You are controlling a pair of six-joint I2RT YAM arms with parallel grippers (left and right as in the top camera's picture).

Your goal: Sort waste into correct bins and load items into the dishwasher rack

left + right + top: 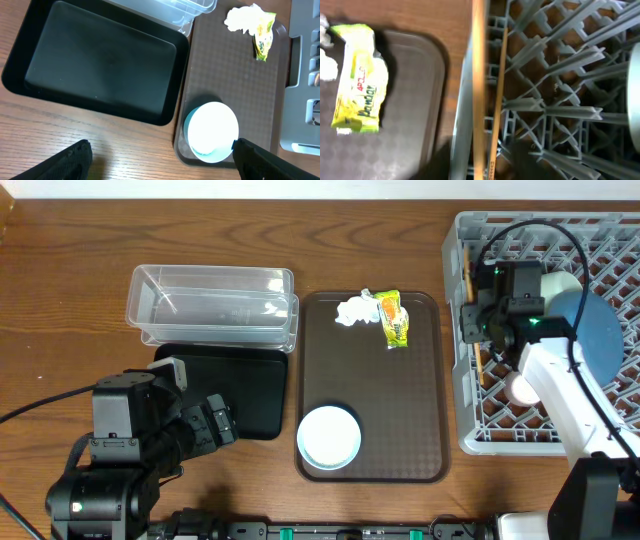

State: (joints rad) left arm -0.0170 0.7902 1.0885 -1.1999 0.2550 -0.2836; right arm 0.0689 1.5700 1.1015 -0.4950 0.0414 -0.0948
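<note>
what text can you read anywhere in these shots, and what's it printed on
"Powday" (last letters uncertain): large green word on the snack wrapper, in the right wrist view.
Small red line beside it on the same wrapper: too blurred to read.
Tiny dark print near the end of one of the chopsticks: too small to read.
No other text shows.

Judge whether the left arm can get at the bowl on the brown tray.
Probably yes: the bowl sits uncovered near the open left pincer, with nothing standing between them.
</note>
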